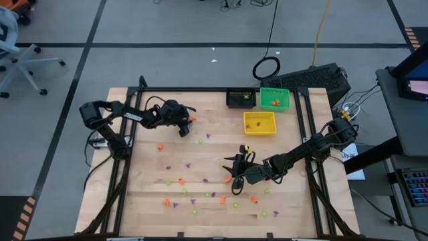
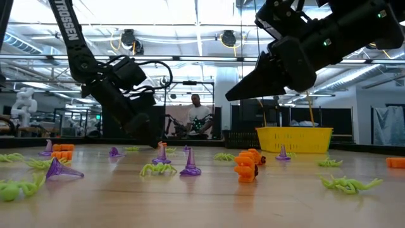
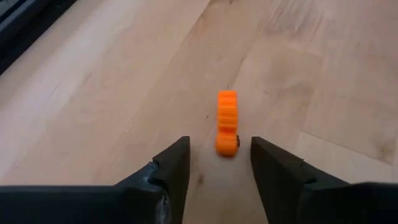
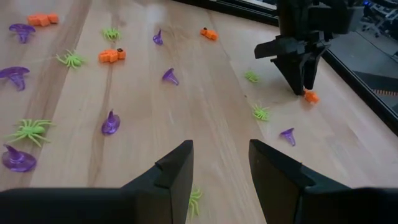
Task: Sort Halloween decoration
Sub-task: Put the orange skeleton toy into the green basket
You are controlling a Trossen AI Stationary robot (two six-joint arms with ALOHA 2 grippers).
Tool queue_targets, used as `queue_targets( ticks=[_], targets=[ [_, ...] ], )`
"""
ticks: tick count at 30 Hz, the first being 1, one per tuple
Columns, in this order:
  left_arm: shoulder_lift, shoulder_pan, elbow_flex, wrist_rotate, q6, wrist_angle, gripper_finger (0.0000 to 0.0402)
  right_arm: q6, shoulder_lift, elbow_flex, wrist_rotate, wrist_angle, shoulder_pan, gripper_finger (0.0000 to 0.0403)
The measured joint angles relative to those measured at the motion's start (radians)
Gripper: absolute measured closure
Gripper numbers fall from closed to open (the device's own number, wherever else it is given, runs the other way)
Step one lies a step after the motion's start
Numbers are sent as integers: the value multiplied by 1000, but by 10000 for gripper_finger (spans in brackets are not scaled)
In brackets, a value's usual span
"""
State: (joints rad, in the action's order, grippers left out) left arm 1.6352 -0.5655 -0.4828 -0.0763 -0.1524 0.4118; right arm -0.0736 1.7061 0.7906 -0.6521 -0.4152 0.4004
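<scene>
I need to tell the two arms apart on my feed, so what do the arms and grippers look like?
Both arms are dark, jointed links with black cables looped along them. The left arm carries white TROSSEN lettering, visible in the low view. The left gripper and right gripper look alike: two flat, matte black fingers with angled tips. In the low view, small green lights show on the right arm.

In the low view, white capital letters run down the dark upper link of the arm (image 2: 68,28) at the left edge; they read "TROSSEN", with the first letter partly cut off. No other writing, number or sign can be read in any view.
</scene>
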Motion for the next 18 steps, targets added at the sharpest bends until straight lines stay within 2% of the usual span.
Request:
queue_targets(
  ticks=[10,18],
  targets=[
    [0,0,0,-28,-13,32,249,-19,0,0,1,0,0,259],
    [66,0,-1,-47,4,104,250,-19,0,0,2,0,0,259]
  ],
)
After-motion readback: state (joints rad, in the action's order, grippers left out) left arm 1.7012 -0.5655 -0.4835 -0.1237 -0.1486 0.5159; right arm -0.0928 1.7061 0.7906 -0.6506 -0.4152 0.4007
